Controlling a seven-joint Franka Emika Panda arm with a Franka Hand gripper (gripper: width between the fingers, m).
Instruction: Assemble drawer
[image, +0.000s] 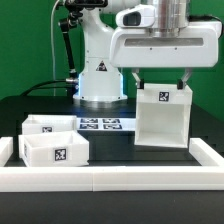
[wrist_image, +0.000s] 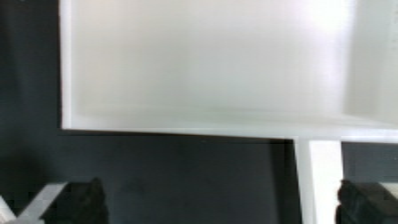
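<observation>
White housing (image: 160, 120) just under gripper (image: 161, 84), fingers (wrist_image: 71, 203) spread wide, holding nothing

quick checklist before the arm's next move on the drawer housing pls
1. Housing upright on the table: ok
2. Gripper open above the housing's top: ok
3. Fingers touching the housing: cannot tell
4. Front tray and rear tray apart from the housing: ok
5. A tray seated in the housing: not ok, both outside
6. Marker board uncovered: ok
</observation>
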